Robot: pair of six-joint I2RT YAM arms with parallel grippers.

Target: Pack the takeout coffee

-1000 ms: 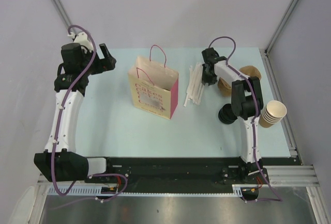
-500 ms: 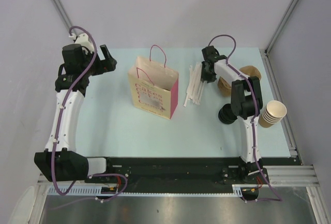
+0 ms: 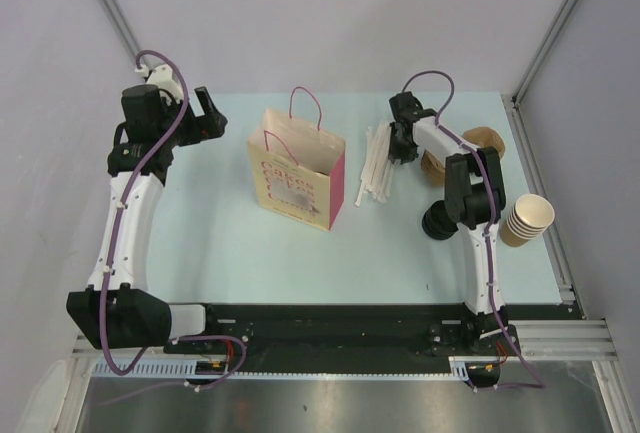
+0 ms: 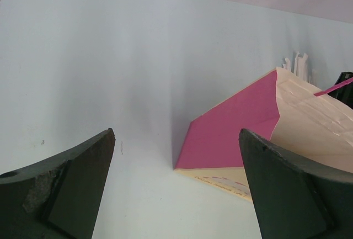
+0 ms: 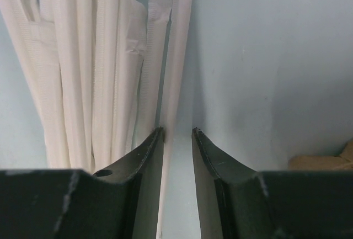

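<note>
Takeout coffee point(image 3: 437, 166): in the top view, probably the stacked paper cups, far right on the table point(image 3: 200, 243). Left wrist view: we see the left fingers point(image 4: 71, 184) spread wide, empty, facing the paper bag point(image 4: 237, 128). Right wrist view: right fingers point(image 5: 138, 195) narrow, astride one wrapped straw point(image 5: 178, 57); whether they pinch it we cannot tell.

Right arm point(image 3: 468, 191) edged slightly left since a second ago, elbow swinging in, carrying the right gripper point(image 5: 176, 132) a touch closer over the right edge of the wrapped straws point(image 3: 375, 165).
</note>
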